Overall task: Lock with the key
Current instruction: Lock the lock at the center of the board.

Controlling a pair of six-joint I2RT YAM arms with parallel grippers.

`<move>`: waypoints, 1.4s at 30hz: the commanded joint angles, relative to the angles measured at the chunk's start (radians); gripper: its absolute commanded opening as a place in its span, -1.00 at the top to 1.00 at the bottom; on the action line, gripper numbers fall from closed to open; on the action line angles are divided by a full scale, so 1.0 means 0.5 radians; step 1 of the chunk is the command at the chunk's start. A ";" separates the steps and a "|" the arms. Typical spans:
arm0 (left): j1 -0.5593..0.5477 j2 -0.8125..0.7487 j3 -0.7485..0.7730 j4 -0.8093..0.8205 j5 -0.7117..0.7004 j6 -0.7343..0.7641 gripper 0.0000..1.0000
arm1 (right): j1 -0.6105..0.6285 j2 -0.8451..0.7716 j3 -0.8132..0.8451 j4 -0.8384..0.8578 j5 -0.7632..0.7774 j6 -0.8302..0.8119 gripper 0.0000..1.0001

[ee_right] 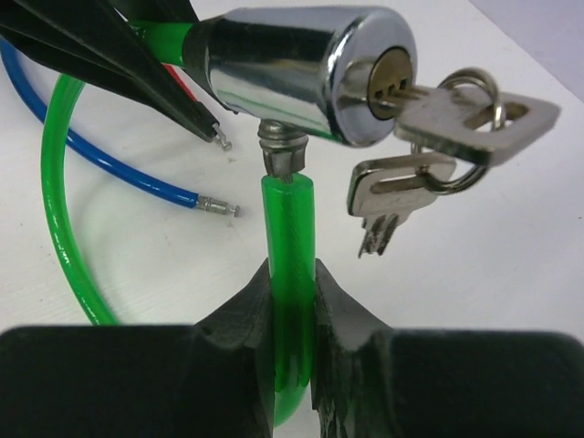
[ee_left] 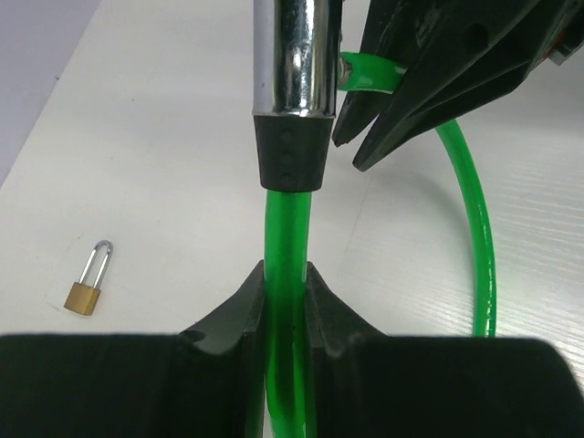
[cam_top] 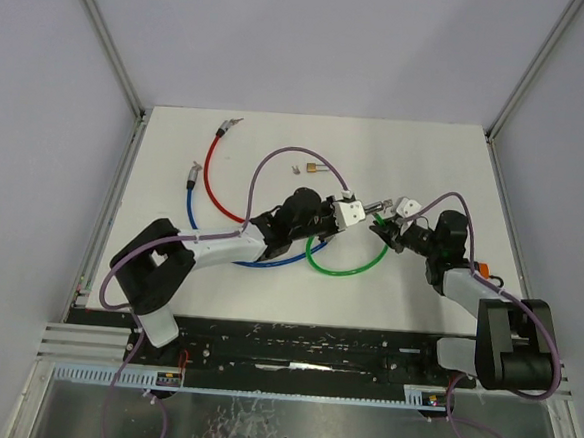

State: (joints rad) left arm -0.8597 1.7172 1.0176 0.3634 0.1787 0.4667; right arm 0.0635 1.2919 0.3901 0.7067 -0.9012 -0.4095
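Lock barrel sits above the table's middle, key in it. Left gripper pinches its green cable tight to steady it; right gripper pinches the pin end against it.

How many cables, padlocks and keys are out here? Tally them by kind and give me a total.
Cables: 3 (red cable, blue cable, green cable)
Padlocks: 1 (brass padlock)
Keys: at least 4 (inserted key in the green cable's lock, spare key hanging from the ring, others in the red and blue cables' locks)
Total: at least 8
A tiny item beside the padlock is too small to identify, so it is not counted.
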 commanded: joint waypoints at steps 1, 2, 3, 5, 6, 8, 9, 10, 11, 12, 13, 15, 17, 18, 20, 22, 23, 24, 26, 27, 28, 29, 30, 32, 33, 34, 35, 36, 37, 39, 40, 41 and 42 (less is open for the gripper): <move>-0.049 0.087 -0.073 -0.072 0.206 -0.062 0.99 | 0.021 -0.118 0.083 -0.163 -0.123 -0.252 0.59; -0.048 0.087 -0.078 -0.062 0.203 -0.074 0.99 | 0.010 -0.129 0.086 -0.175 -0.121 -0.235 0.56; -0.048 0.088 -0.076 -0.059 0.207 -0.093 1.00 | 0.003 -0.139 0.094 -0.192 -0.123 -0.199 0.62; -0.050 0.086 -0.065 -0.057 0.260 -0.140 1.00 | -0.004 -0.139 0.133 -0.239 -0.176 -0.119 0.96; -0.050 0.078 -0.056 -0.057 0.306 -0.166 0.99 | -0.004 -0.139 0.155 -0.272 -0.216 -0.094 0.99; -0.048 0.050 -0.036 -0.055 0.441 -0.203 0.99 | 0.004 -0.148 0.162 -0.218 -0.293 -0.045 1.00; -0.048 0.035 -0.017 -0.074 0.488 -0.209 0.99 | 0.019 -0.161 0.155 -0.175 -0.276 -0.028 1.00; -0.046 0.013 0.011 -0.108 0.548 -0.209 0.99 | 0.036 -0.177 0.149 -0.118 -0.221 -0.028 1.00; -0.043 -0.006 0.042 -0.149 0.635 -0.208 1.00 | 0.049 -0.192 0.149 -0.033 -0.158 -0.037 1.00; -0.040 -0.027 0.079 -0.196 0.684 -0.202 0.99 | 0.056 -0.200 0.156 0.041 -0.051 -0.028 1.00; -0.036 -0.045 0.117 -0.250 0.716 -0.184 0.99 | 0.055 -0.198 0.168 0.123 0.016 0.022 1.00; -0.035 -0.082 0.188 -0.362 0.675 -0.123 0.99 | 0.057 -0.194 0.205 0.260 0.095 0.105 1.00; -0.037 -0.113 0.229 -0.436 0.562 -0.042 0.99 | 0.057 -0.183 0.220 0.399 0.098 0.134 1.00; -0.035 -0.127 0.237 -0.455 0.504 0.018 0.99 | 0.057 -0.159 0.216 0.509 0.101 0.203 1.00; -0.035 -0.145 0.233 -0.462 0.409 0.093 1.00 | 0.059 -0.056 0.206 0.761 0.109 0.321 1.00; -0.034 -0.131 0.210 -0.435 0.343 0.148 1.00 | 0.060 0.085 0.208 0.944 0.126 0.433 1.00; -0.033 -0.113 0.188 -0.401 0.319 0.168 0.99 | 0.063 0.162 0.200 1.039 0.150 0.478 1.00; -0.033 -0.091 0.149 -0.367 0.288 0.180 0.99 | 0.065 0.242 0.182 1.138 0.165 0.496 1.00; -0.034 -0.038 0.125 -0.345 0.256 0.181 0.99 | 0.066 0.371 0.124 1.345 0.174 0.504 1.00; -0.034 -0.014 0.121 -0.340 0.248 0.169 1.00 | 0.066 0.418 0.088 1.441 0.153 0.506 0.98; -0.033 0.007 0.111 -0.329 0.239 0.160 0.99 | 0.065 0.444 0.054 1.504 0.125 0.498 0.94; -0.034 0.027 0.098 -0.312 0.234 0.147 1.00 | 0.066 0.456 0.022 1.540 0.094 0.492 0.87; -0.033 0.042 0.083 -0.286 0.223 0.141 1.00 | 0.066 0.451 -0.001 1.539 0.055 0.483 0.82; -0.033 0.087 0.066 -0.254 0.177 0.131 0.99 | 0.066 0.410 -0.022 1.411 -0.005 0.463 0.80; -0.033 0.109 0.069 -0.245 0.151 0.123 0.99 | 0.066 0.373 -0.018 1.304 -0.015 0.454 0.78; -0.033 0.132 0.071 -0.238 0.114 0.118 0.99 | 0.066 0.330 -0.005 1.158 -0.028 0.421 0.75; -0.028 0.151 0.077 -0.233 0.067 0.111 0.99 | 0.066 0.279 0.020 0.982 -0.044 0.371 0.72; -0.022 0.167 0.080 -0.226 0.049 0.101 0.99 | 0.065 0.229 0.051 0.786 -0.057 0.296 0.68; -0.010 0.183 0.084 -0.222 0.042 0.087 0.99 | 0.066 0.166 0.083 0.614 -0.074 0.226 0.66; 0.012 0.197 0.097 -0.222 0.056 0.058 0.99 | 0.066 0.105 0.134 0.343 -0.086 0.109 0.61; 0.020 0.202 0.102 -0.228 0.068 0.053 0.99 | 0.066 0.084 0.148 0.251 -0.085 0.068 0.57; 0.025 0.205 0.107 -0.229 0.075 0.047 0.99 | 0.066 0.071 0.155 0.200 -0.077 0.048 0.53; 0.026 0.208 0.111 -0.231 0.082 0.046 1.00 | 0.066 0.061 0.155 0.168 -0.068 0.037 0.48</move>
State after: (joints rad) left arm -0.8383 1.7496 1.0912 0.3309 0.1795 0.5095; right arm 0.0711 1.3880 0.4026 0.9337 -0.8528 -0.2928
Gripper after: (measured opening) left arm 0.120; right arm 0.229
